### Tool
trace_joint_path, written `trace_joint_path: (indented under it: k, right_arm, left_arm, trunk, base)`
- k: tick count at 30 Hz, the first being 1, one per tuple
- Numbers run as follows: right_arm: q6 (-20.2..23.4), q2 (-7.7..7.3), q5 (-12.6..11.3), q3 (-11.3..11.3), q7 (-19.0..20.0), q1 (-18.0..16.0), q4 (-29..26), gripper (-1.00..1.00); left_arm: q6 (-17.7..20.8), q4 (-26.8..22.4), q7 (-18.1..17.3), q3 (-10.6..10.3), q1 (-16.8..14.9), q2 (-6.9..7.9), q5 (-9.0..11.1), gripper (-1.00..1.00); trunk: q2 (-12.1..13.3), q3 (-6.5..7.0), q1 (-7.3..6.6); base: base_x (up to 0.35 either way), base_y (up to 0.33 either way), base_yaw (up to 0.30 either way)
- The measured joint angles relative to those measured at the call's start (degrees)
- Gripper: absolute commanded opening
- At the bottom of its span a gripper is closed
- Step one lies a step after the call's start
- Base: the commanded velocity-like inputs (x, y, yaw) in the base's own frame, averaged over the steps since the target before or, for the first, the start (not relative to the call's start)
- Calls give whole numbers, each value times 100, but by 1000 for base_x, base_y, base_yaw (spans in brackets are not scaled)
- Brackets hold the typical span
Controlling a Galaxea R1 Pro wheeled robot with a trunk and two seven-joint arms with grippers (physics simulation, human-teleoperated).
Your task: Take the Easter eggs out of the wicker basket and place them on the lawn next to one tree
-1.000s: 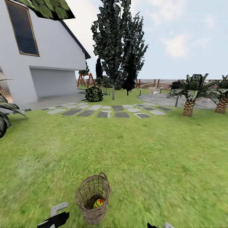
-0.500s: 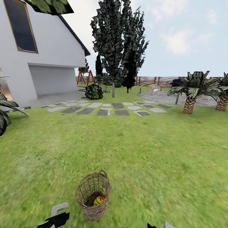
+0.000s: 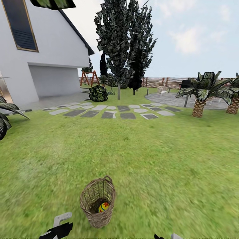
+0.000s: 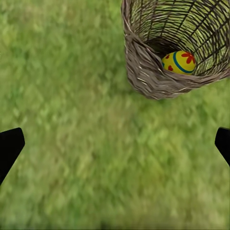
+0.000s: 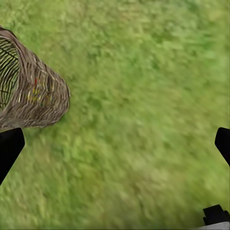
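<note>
basically nothing's done yet as far as i can tell. the wicker basket (image 3: 98,201) is sitting upright on the lawn (image 3: 159,159) right in front of the robot, near the bottom edge of the grass in the head view, and there's one easter egg (image 3: 104,207) showing inside it, yellow with red flowers and a blue band. the left wrist view shows the same egg (image 4: 179,63) tucked low against the basket wall. the basket is deep and the weave blocks a lot, so the other two eggs might be underneath or behind that one, can't say for sure. no eggs on the grass anywhere i can see, so all three presumably still need pulling out and carrying off. candidate tree (image 3: 118,43) with the straight trunk is way off past the stepping stones (image 3: 109,113), well apart from the basket. arm pose: left gripper (image 3: 59,225) is held low just beside the basket, fingers spread wide apart, nothing between them, pointing down at grass. right gripper (image 5: 115,143) is also low on the basket's other side, fingers apart, empty, looking at grass with the basket's side (image 5: 28,91) close by.
</note>
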Motion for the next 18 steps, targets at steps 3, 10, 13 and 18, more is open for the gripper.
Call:
trace_joint_path:
  k: [3,10,13,18]
  right_arm:
    - [1,1,0,0,0,0,0,100]
    - [1,0,0,0,0,0,0,100]
    - [1,-1,0,1,0,0,0,100]
    - [1,1,0,4,-1,0,0,100]
  left_arm:
    - [0,0,0,0,2,0,0,100]
    - [0,0,0,1,0,-1,0,100]
    - [5,0,-3,3,0,0,0,100]
    - [17,0,-31,3,0,0,1,100]
  trunk:
    - [0,-28,0]
    - [0,-94,0]
    - [0,-122,0]
    - [0,-169,0]
  base:
    - [0,0,0]
    - [0,0,0]
    - [0,0,0]
    - [0,0,0]
